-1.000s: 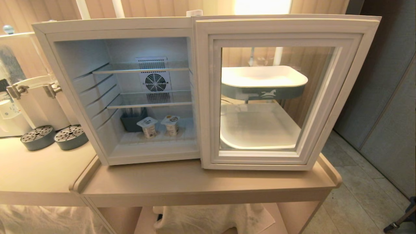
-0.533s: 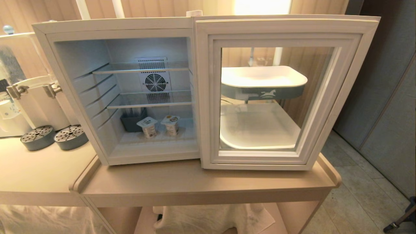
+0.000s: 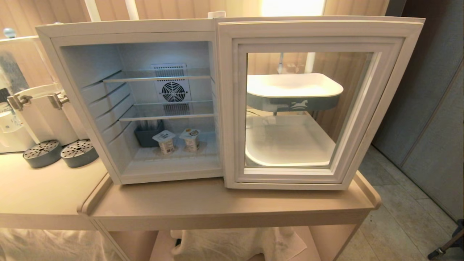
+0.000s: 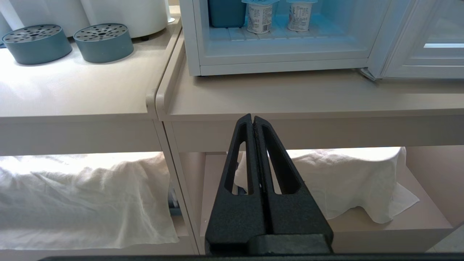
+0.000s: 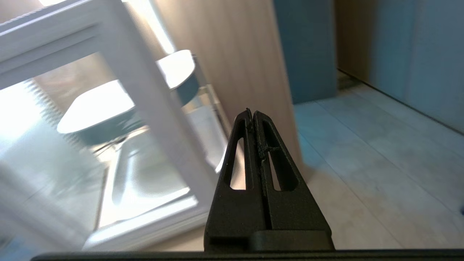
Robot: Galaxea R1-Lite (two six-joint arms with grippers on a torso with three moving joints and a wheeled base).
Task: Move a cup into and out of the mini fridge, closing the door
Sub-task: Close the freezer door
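Fridge point(image 3: 76, 72) door point(image 3: 380, 108) wide open, two cups point(image 3: 165, 141) inside; right gripper point(image 5: 252, 112) pinched empty beside door edge: spread fingers before reaching

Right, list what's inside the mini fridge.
On the mini fridge floor: two foil-lidded cups and a dark bin behind them. Both glass shelves look bare. The bin's contents cannot be seen.
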